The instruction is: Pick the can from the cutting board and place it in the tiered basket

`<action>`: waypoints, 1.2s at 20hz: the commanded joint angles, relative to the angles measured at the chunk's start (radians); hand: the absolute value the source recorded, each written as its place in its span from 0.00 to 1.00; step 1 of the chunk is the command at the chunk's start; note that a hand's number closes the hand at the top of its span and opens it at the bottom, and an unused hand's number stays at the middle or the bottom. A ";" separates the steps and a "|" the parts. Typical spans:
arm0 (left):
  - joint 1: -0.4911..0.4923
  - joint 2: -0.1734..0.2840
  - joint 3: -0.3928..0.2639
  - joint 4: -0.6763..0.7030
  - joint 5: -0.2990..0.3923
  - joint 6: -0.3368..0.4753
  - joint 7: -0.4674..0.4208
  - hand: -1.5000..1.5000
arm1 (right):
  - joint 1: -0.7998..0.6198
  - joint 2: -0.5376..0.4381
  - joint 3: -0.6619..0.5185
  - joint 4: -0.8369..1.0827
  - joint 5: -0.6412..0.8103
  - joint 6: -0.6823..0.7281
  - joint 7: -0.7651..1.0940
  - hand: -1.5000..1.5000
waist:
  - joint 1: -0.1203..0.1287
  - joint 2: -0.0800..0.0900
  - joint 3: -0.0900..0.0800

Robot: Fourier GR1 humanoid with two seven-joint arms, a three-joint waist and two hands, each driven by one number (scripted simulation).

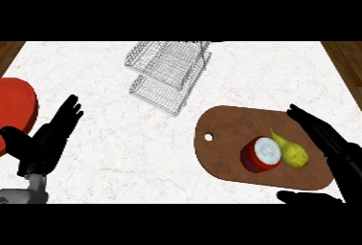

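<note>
A short red can (259, 154) with a pale lid stands on the brown cutting board (230, 127) at the right. A yellow-green pear (290, 151) lies against the can's right side. The white wire tiered basket (168, 76) stands at the back centre of the counter. My right hand (332, 146) is open just right of the pear, fingers straight and pointing up-left, thumb low near the board's front edge. My left hand (48, 139) is open at the left edge, fingers up, resting far from the board.
A red plate (14, 107) lies at the far left, partly behind my left hand. The white marble counter (113, 143) spreads between the board and the left hand. Wooden floor shows past the counter's back corners.
</note>
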 commanded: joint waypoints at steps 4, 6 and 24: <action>-0.020 0.011 0.000 -0.033 0.000 -0.008 0.033 0.50 | -0.017 -0.176 0.126 -0.166 -0.034 0.369 0.338 0.00 | 0.022 0.005 0.000; -0.031 -0.041 -0.023 -0.036 -0.021 0.034 0.043 0.50 | -0.093 -0.152 0.109 -0.181 -0.103 0.437 0.432 0.00 | 0.024 0.009 0.003; -0.032 -0.060 0.045 -0.032 -0.058 -0.047 0.069 0.50 | -0.223 0.191 0.244 0.113 0.199 0.432 0.578 0.00 | 0.017 0.009 0.006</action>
